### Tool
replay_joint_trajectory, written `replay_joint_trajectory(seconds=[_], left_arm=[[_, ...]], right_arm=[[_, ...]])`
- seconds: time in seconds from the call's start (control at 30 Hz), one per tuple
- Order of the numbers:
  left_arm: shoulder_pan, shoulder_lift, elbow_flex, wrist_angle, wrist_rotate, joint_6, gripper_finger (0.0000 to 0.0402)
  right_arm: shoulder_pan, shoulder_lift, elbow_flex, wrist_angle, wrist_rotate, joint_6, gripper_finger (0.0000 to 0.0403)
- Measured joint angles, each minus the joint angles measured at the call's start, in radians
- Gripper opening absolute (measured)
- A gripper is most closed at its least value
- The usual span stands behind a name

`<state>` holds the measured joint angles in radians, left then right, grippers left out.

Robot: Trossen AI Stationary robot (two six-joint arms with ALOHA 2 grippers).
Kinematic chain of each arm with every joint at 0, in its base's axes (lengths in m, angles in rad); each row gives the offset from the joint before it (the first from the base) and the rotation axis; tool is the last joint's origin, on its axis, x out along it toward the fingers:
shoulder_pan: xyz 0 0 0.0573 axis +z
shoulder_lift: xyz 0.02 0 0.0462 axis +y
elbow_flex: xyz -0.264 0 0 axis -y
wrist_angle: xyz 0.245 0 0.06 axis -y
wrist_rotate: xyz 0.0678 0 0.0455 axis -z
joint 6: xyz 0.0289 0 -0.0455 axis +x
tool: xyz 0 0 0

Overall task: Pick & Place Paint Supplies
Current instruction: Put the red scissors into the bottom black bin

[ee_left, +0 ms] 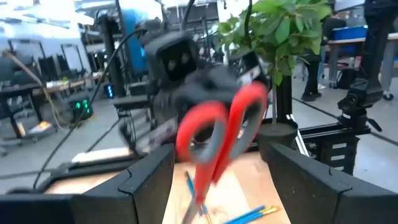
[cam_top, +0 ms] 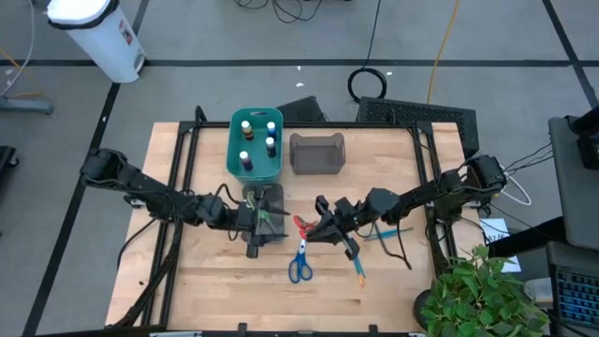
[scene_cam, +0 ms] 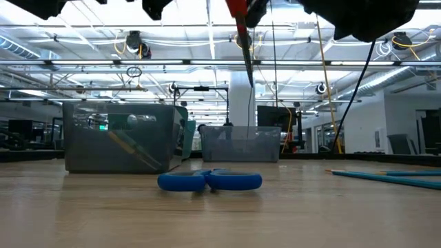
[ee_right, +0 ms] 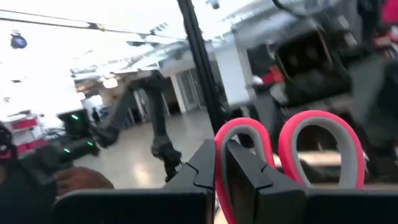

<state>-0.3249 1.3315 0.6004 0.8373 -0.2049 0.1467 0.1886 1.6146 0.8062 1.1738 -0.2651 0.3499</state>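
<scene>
The wooden bench [cam_top: 215,281] carries a teal bin [cam_top: 255,168] already holding white-capped paint bottles [cam_top: 270,143], with a grey bin [cam_top: 316,154] just beside it. Nearer the front edge lie the blue-handled scissors [cam_top: 299,266] and thin blue brushes [cam_top: 359,267]. Above mid-bench the two arms meet. The right hand [cam_top: 318,227] is pinched tight on one loop of the red-handled scissors [cam_top: 302,225], which hang clear of the bench, blades pointing down. The left hand [cam_top: 270,216] faces them with its fingers [ee_left: 146,186] spread wide and nothing between them. This looks like a handover. To do it well, the left hand should probably close on the free handle loop or blades, and the right should let go only once that grip seems firm.
</scene>
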Motion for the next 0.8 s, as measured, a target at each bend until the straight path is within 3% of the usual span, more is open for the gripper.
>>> replay_joint_trajectory(seconds=[0.37, 0.8], left_arm=[[0.014, 0.041, 0.036, 0.0, 0.049, 0.094, 0.0264], [0.058, 0.045, 0.036, -0.003, 0.067, 0.087, 0.0264]], right_arm=[[0.002, 0.0, 0.0, -0.019, 0.002, 0.006, 0.0008], [0.003, 0.0, 0.0, -0.057, -0.001, 0.028, 0.0008]])
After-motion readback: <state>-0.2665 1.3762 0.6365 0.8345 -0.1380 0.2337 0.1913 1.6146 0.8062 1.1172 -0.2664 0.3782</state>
